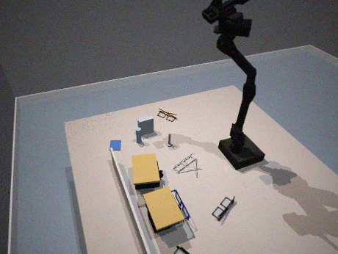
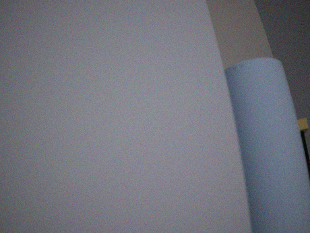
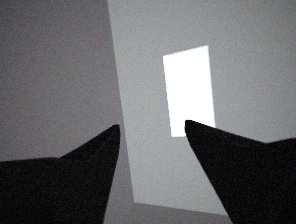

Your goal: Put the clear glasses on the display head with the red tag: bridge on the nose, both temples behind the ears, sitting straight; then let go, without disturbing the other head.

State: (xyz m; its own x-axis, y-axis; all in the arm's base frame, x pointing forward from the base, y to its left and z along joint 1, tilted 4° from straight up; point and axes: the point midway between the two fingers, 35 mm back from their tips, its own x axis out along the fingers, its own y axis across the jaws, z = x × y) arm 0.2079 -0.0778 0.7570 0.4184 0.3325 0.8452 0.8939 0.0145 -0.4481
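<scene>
The clear glasses [image 1: 188, 170] lie on the table in the top view, as a thin grey outline with the temples spread. My gripper [image 3: 152, 124] is open, its two dark fingertips apart with nothing between them in the wrist view. The arm is raised high above its base, far from the glasses. Two yellow-topped blocks, a rear one [image 1: 145, 169] and a front one [image 1: 163, 208], stand left of the glasses; a small black knob juts from the rear one. Blue glasses [image 1: 180, 203] are at the front one's right side. I cannot make out head faces or the red tag.
Dark glasses [image 1: 223, 208] lie at the lower right, brown glasses [image 1: 167, 115] at the back. A grey block [image 1: 145, 125], a blue cylinder [image 1: 138, 136] [image 2: 266, 135] and a small post [image 1: 169, 139] stand behind. A long white strip [image 1: 126, 194] runs along the left. The grey surface fills most of the exterior view.
</scene>
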